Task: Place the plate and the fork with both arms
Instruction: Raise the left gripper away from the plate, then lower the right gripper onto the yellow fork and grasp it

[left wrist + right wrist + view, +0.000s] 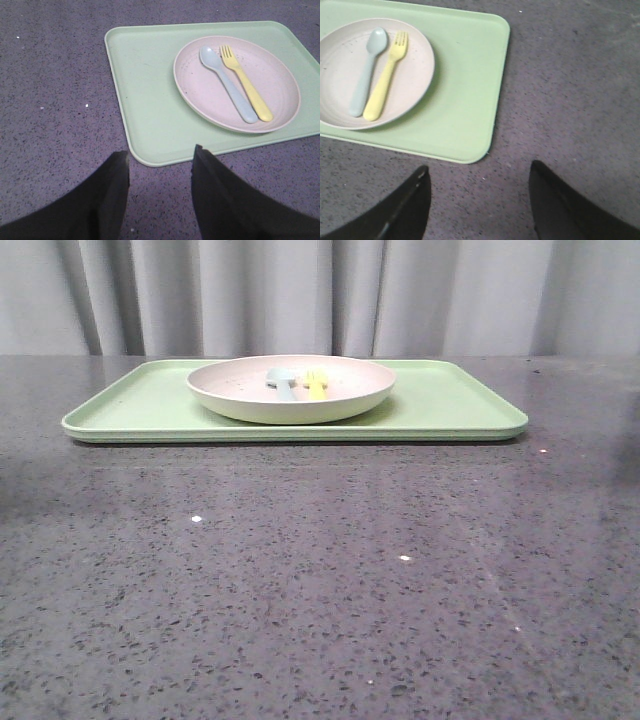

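The left gripper (160, 160) and right gripper (477, 177) both hang with fingers apart over bare counter (320, 590), just outside the tray's (450, 400) near corners. The plate (250, 400) sits near the tray's middle, holding the fork (316, 387) beside a blue spoon (284, 385).

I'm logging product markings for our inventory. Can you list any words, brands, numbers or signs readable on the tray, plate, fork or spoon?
None can be read in any view. The tray, plate, fork and spoon all show plain surfaces; the plate carries only fine dark speckles, not text. The stone-patterned table bears no marks either.
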Motion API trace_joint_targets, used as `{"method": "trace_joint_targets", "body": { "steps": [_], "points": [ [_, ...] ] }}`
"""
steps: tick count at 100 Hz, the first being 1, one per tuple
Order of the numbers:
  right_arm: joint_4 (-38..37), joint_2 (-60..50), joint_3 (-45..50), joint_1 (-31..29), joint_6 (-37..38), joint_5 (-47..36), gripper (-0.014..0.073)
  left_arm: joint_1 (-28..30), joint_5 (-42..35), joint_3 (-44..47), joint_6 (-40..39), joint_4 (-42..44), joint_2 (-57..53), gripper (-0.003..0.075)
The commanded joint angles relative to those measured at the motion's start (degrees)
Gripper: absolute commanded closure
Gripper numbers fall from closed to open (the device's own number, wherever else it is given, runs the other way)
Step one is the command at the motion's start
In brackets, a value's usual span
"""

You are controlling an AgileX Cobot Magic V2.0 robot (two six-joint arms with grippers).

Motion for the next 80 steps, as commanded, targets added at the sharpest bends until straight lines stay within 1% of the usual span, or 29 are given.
{"method": "trace_joint_targets", "body": {
  "steps": [1, 17, 37, 59, 80],
  "points": [
    [0.32, 2.19, -4.82, 1.69, -0.71, -2.28, 0.0148, -0.37, -4.45, 1.23, -0.12, 0.15, -4.14, 0.0419],
    [0.68, 8.37, -12.02, 4.25, -0.71, 1.01, 0.0148, -0.37, -4.45, 6.2, -0.12, 1.1, -9.99, 0.0419],
    [0.85, 15.97, -20.49, 6.02, -0.71, 3.85, 0.0148, -0.37, -4.45, 9.49, -0.12, 1.1, -15.0, 0.0419],
    [1.08, 24.75, -29.86, 9.08, -0.64, 4.64, 0.0148, -0.37, -3.83, 9.89, -0.12, 1.1, -15.63, 0.0419],
    [2.58, 34.65, -40.37, 10.31, 0.38, 8.52, 0.0148, -0.37, -3.59, 9.89, -0.12, 1.1, -15.63, 0.0419]
  ]
}}
